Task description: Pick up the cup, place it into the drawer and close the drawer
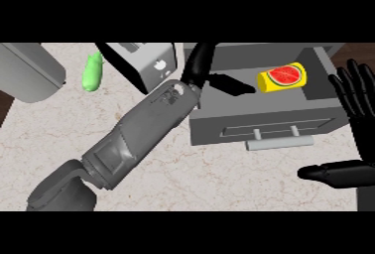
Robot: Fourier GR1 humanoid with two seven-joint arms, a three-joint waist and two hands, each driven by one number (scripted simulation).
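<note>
The cup (282, 78) is yellow with a watermelon slice printed on it, and it lies inside the open grey drawer (219, 116) toward the drawer's right. My left hand (201, 62) reaches over the drawer's left part on a long grey forearm. One of its fingers (234, 85) points at the cup and ends just short of it, with nothing held. At the view's right edge my right hand (356, 101) rests open, fingers up, beside the drawer. The drawer's front with its bar handle (278, 144) faces me.
A toaster (139, 62) stands just left of the drawer, behind my left forearm. A green vegetable (92, 73) lies farther left, and a grey rounded object (29, 72) sits at the far left. Marble countertop (219, 178) stretches in front of the drawer.
</note>
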